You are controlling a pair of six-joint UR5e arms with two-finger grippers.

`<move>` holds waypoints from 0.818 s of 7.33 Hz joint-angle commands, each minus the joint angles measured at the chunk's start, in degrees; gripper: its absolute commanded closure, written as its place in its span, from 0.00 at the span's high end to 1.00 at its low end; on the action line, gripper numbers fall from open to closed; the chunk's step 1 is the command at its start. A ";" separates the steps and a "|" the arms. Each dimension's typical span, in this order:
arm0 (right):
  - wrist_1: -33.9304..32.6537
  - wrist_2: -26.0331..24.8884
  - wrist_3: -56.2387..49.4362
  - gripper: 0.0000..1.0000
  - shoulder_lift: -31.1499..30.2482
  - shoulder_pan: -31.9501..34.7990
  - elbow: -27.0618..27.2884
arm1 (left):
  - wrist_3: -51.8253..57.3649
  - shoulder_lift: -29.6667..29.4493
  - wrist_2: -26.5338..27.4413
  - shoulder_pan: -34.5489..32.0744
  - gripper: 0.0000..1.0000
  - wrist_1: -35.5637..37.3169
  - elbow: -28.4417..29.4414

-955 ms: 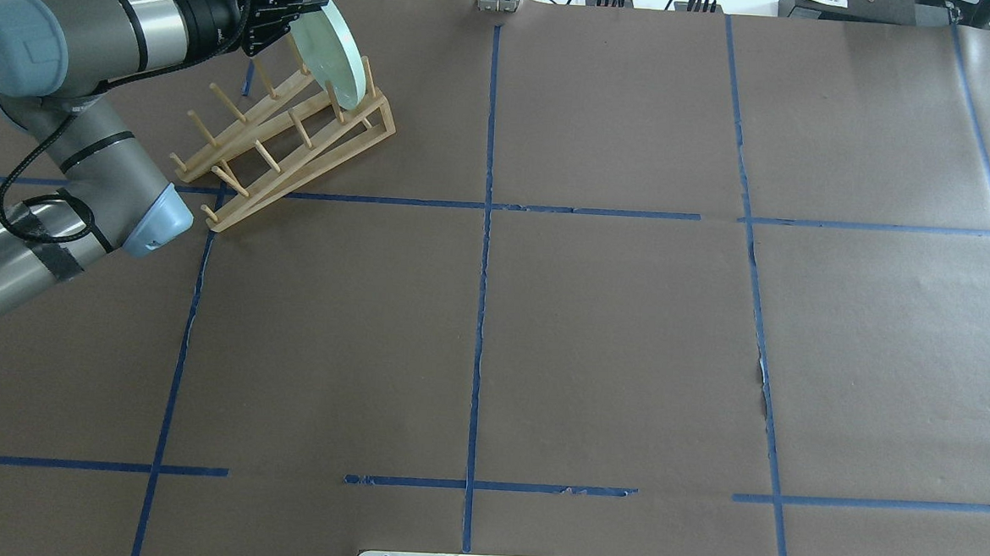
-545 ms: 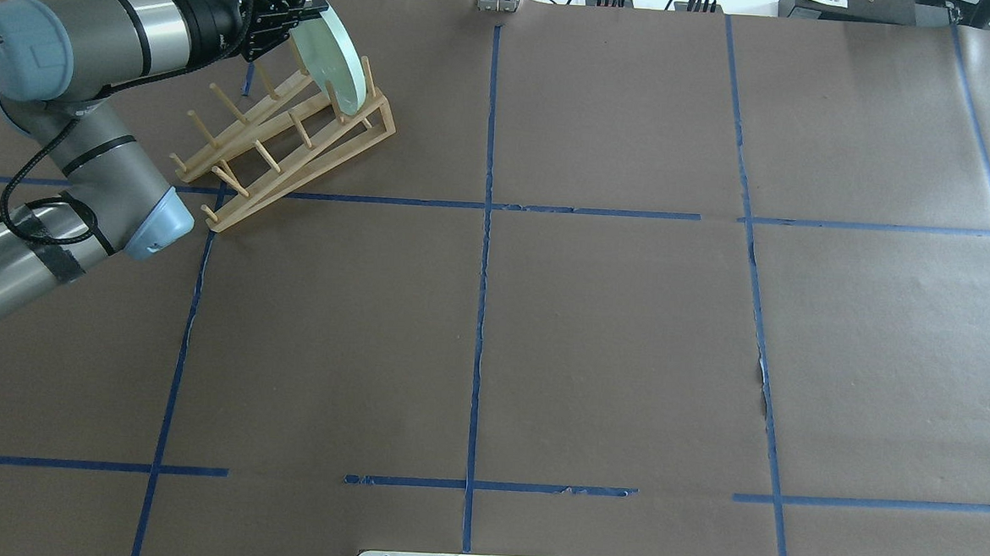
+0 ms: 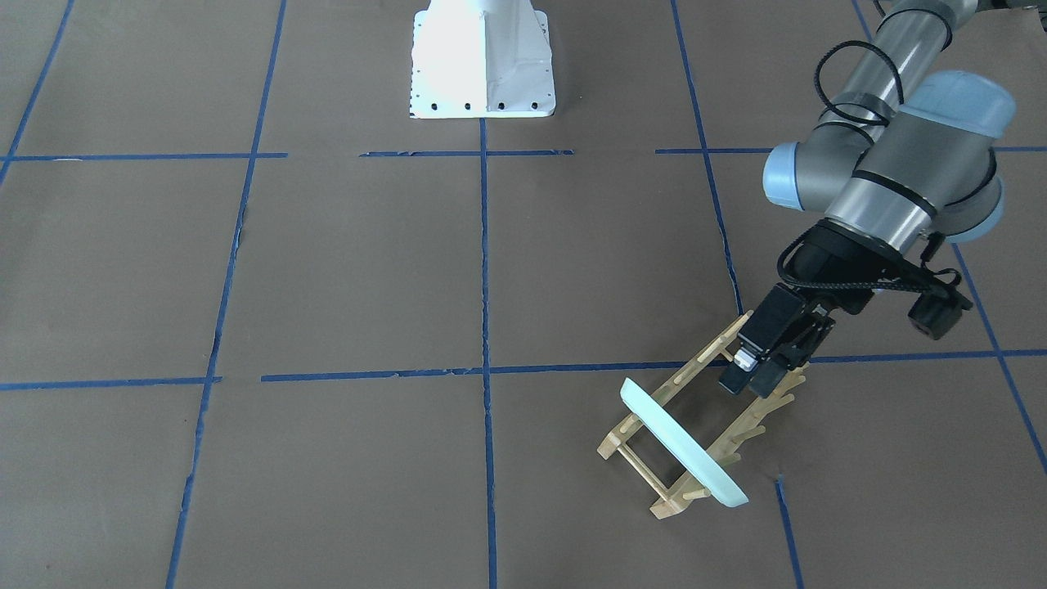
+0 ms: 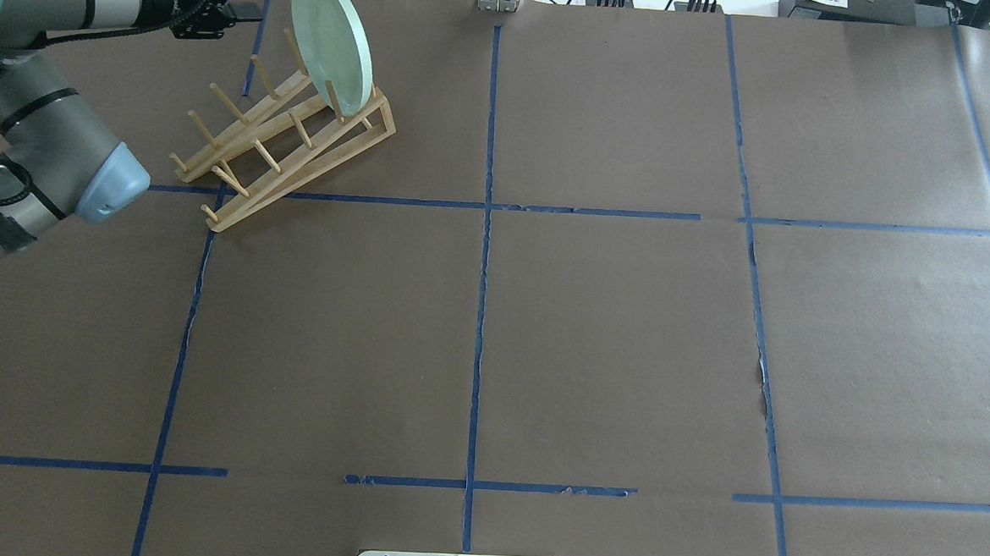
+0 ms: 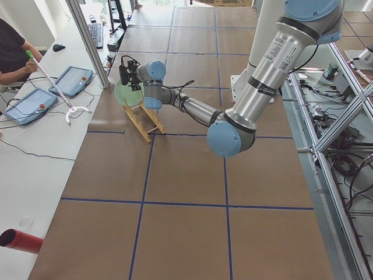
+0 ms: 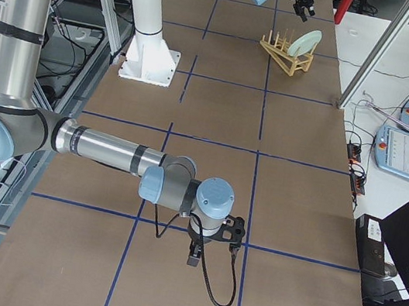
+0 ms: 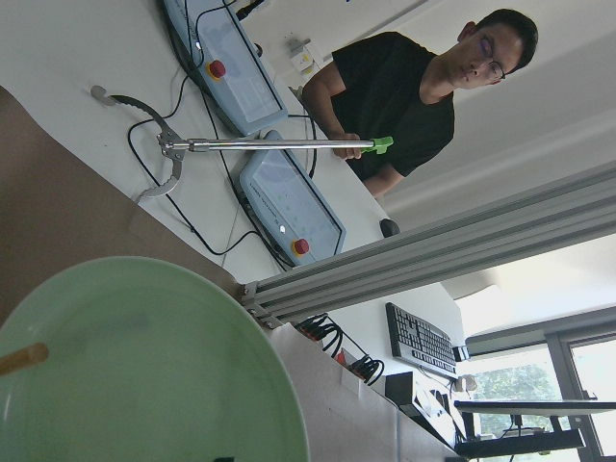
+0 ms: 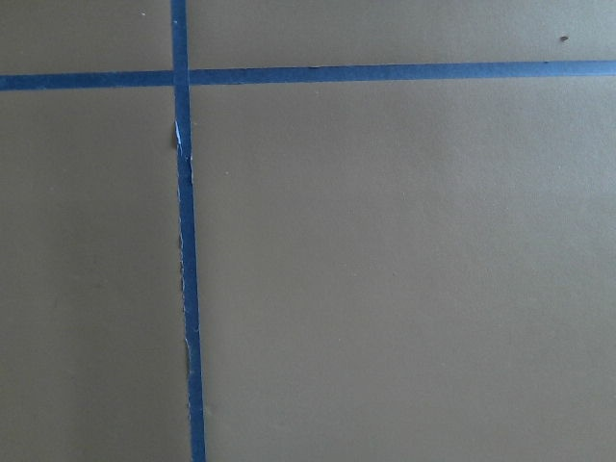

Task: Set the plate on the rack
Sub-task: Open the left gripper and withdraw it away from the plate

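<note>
The pale mint-green plate (image 4: pixel 331 41) stands on edge between the pegs at the far end of the light wooden rack (image 4: pixel 290 144), at the table's far left. It also shows in the front view (image 3: pixel 683 446) on the rack (image 3: pixel 702 356). My left gripper (image 3: pixel 751 381) is open and empty, over the rack's middle pegs and clear of the plate. In the overhead view it sits left of the plate (image 4: pixel 221 1). The left wrist view shows the plate's face (image 7: pixel 135 366) close up. My right gripper (image 6: pixel 195 255) hangs low over the table, empty; I cannot tell whether it is open or closed.
The white robot base (image 3: pixel 483 61) stands at the near middle edge. An operator (image 7: pixel 414 96) sits at a side table beyond the far edge, holding a grabber stick. Brown paper with blue tape lines (image 4: pixel 485 227) covers the table.
My left gripper has let go of the plate and drawn back to the left, away from it. The plate now stands alone in the rack.
</note>
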 commanded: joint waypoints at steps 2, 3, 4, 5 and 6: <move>0.00 0.00 0.00 1.00 0.00 0.00 0.00 | 34.00 12.36 -20.34 -13.51 1.00 13.77 -0.90; 0.00 0.00 0.00 1.00 0.00 0.00 0.00 | 45.62 17.38 -20.36 -15.11 1.00 18.76 -2.29; 0.00 0.00 0.00 1.00 0.00 0.00 0.00 | 59.92 21.17 -20.36 -18.61 1.00 27.77 -4.48; 0.00 0.00 0.00 1.00 0.00 0.00 0.00 | 77.03 27.82 -20.27 -23.52 1.00 36.74 -7.29; 0.00 0.00 0.00 1.00 0.00 0.00 0.00 | 87.29 29.72 -20.27 -27.31 1.00 44.31 -7.23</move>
